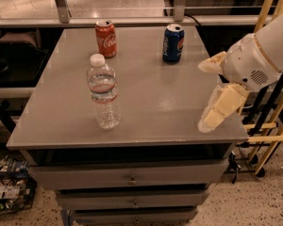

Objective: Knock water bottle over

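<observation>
The water bottle (104, 92) stands upright on the grey table (146, 102), left of the middle, clear and ribbed with a white cap and a red-and-white label band. My gripper (207, 92) hangs over the table's right front part, well to the right of the bottle and apart from it. It is open and empty: one cream finger (211, 63) points left at the top, the other finger (218, 109) points down toward the table edge.
A red Coca-Cola can (106, 38) stands behind the bottle and a blue Pepsi can (173, 43) at the back right. Drawers (132, 178) sit under the tabletop. A wooden frame (269, 126) stands right of the table. A rail runs behind it.
</observation>
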`<state>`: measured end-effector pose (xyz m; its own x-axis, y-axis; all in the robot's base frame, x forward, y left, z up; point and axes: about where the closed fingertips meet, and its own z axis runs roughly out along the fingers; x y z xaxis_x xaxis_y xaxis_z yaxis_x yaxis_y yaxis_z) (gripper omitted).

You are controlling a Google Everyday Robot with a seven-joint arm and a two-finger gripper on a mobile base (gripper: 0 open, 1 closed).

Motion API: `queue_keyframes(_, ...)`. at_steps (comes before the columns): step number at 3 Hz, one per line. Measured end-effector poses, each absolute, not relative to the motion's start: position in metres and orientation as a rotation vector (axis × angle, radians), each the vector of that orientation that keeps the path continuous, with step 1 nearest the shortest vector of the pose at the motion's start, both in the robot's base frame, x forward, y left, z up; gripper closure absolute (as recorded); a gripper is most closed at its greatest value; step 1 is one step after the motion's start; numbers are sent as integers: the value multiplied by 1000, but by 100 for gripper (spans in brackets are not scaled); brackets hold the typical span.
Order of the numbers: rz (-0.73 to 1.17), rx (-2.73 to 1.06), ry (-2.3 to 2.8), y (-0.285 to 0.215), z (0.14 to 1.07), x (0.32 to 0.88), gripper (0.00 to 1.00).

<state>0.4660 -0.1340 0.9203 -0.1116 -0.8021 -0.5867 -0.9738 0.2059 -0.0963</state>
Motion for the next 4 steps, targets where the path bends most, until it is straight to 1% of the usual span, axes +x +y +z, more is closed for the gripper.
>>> queue_keyframes(1,503,-1584,1886,-108,917,473,0)
queue_keyframes(3,711,-1521,1650,-32,927,488,0)
queue_keyframes(4,826,-1552,1563,13,914,501,0)
